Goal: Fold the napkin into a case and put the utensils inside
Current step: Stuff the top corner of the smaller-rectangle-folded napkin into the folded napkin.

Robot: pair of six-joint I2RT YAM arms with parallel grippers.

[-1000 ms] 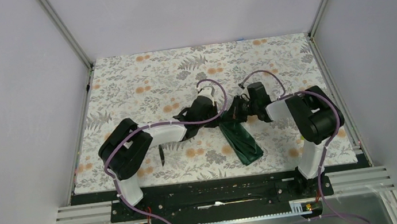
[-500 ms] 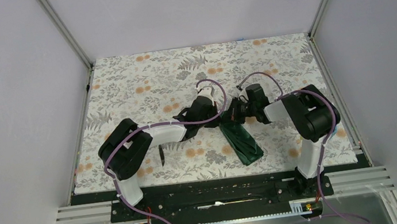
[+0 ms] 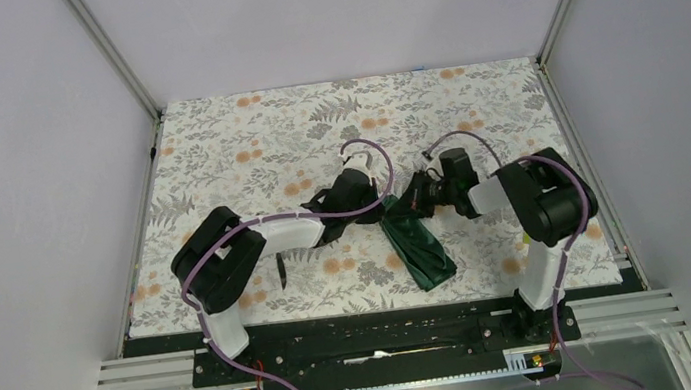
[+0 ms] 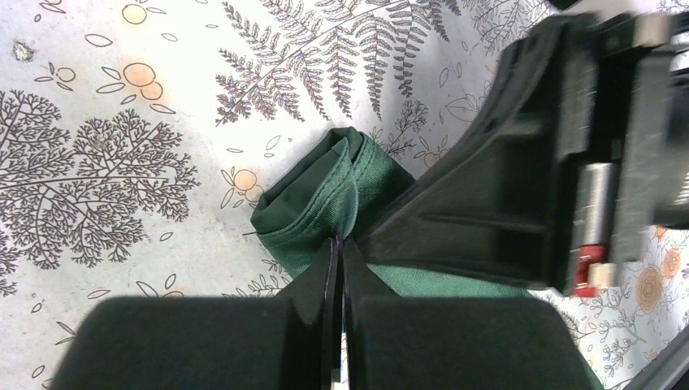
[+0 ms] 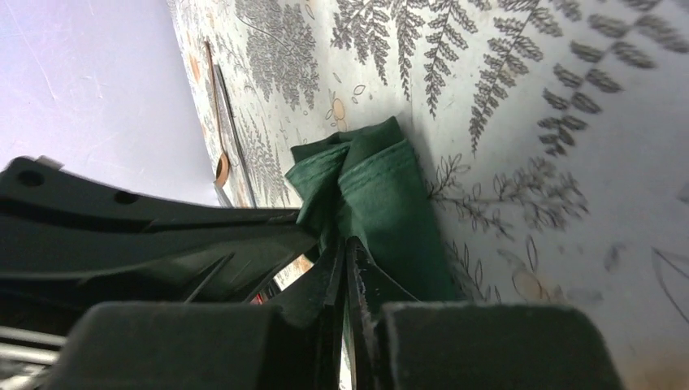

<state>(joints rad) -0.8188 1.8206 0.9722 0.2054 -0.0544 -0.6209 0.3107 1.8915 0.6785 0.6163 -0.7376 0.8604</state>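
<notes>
At the left, beside the left arm, a slim copper-coloured spoon [image 5: 221, 169] and a thin black knife [image 5: 233, 130] lie side by side on the floral grey and orange tablecloth [image 3: 243, 138], well apart from the cloth and not yet inside it. Toward the middle, the left gripper [image 4: 337, 244] has its fingers pressed together on the far end of the dark green cloth napkin [image 3: 421, 246]. The napkin lies as a narrow folded strip running from the table's centre toward the near edge. Just to the right, almost touching the left one, the right gripper [image 5: 345, 244] pinches the same bunched end from the other side. The step looks like shaping or opening the mouth of the case. To do it well, each pinch should catch only the upper layer. The grippers should part gently and evenly so that the mouth gapes without dragging the strip or undoing its folds.
</notes>
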